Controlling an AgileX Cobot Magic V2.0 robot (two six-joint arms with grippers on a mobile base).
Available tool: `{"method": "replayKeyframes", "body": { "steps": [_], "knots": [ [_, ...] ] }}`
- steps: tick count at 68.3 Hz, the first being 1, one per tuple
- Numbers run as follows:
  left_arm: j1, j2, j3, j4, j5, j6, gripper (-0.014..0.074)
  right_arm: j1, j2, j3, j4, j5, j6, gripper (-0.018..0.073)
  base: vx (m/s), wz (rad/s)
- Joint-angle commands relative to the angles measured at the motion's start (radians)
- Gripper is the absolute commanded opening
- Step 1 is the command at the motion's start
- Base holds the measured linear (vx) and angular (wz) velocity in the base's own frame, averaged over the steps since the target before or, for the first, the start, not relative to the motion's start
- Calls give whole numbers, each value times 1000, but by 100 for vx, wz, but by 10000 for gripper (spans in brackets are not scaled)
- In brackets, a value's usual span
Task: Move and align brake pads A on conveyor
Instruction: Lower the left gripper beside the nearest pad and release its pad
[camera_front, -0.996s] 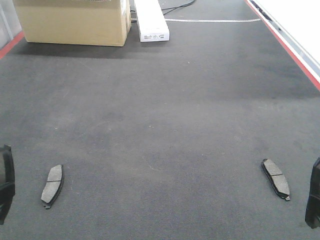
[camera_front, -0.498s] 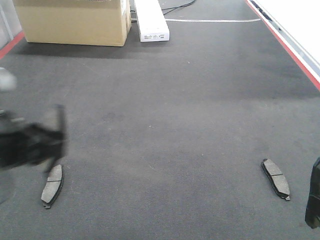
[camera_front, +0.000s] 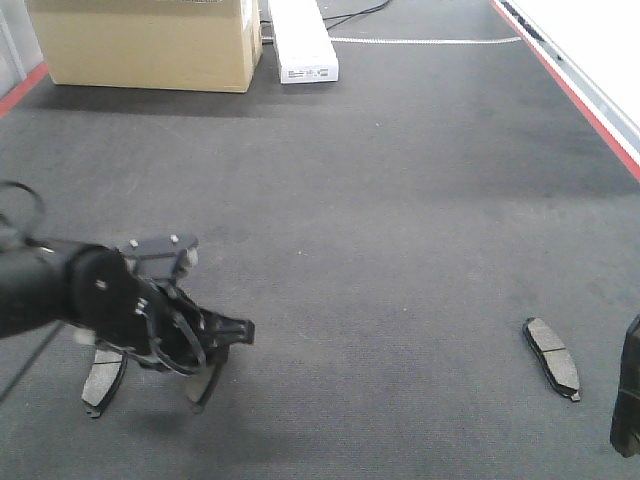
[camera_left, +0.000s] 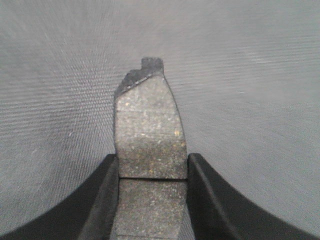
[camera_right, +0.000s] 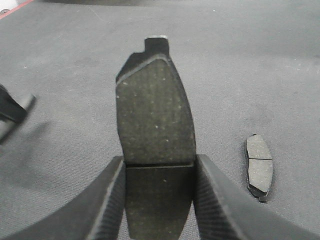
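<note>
On the dark conveyor (camera_front: 380, 220), my left gripper (camera_front: 215, 352) hangs low at the front left, shut on a brake pad (camera_front: 205, 385). In the left wrist view that pad (camera_left: 150, 130) sits clamped between the black fingers (camera_left: 105, 200). A second pad (camera_front: 103, 378) lies flat just left of the held one. A third pad (camera_front: 552, 357) lies at the front right. My right gripper (camera_front: 628, 400) shows only as a dark edge there. The right wrist view has it (camera_right: 157, 167) shut on another pad (camera_right: 155, 115), with the lying pad (camera_right: 260, 167) to its right.
A cardboard box (camera_front: 150, 40) and a white oblong unit (camera_front: 300, 40) stand at the belt's far end. A red stripe (camera_front: 575, 95) borders the right edge, with a pale surface (camera_front: 600, 40) beyond. The left arm's tip (camera_right: 12, 112) shows in the right wrist view.
My left arm has swung in from the left edge over the belt, carrying its pad to just right of the lying left pad. The right gripper and both lying pads have not moved.
</note>
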Motion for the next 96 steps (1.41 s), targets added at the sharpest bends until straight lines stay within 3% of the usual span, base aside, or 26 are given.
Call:
{"method": "replayKeyframes", "body": {
  "steps": [1, 23, 32, 45, 69, 96],
  "knots": [
    [-14, -1, -34, -22, -95, -8, 104, -3, 9, -29, -1, -95, -12, -4, 0, 0],
    [-24, 70, -34, -23, -127, 19, 435, -3, 9, -29, -1, -95, -12, -4, 0, 0],
    [-24, 48, -44, -16, -120, 19, 511, -3, 9, -29, -1, -95, -12, -4, 0, 0],
    [-24, -49, -60, 16, -114, 19, 504, -3, 9, -29, -1, -95, -12, -4, 0, 0],
    [-24, -392, -52, 198, 13, 16, 426, -3, 9, -29, -1, -95, -12, -4, 0, 0],
    [-24, -871, 147, 241, 61, 19, 407, -3, 9, -29, -1, -95, -12, -4, 0, 0]
  ]
}}
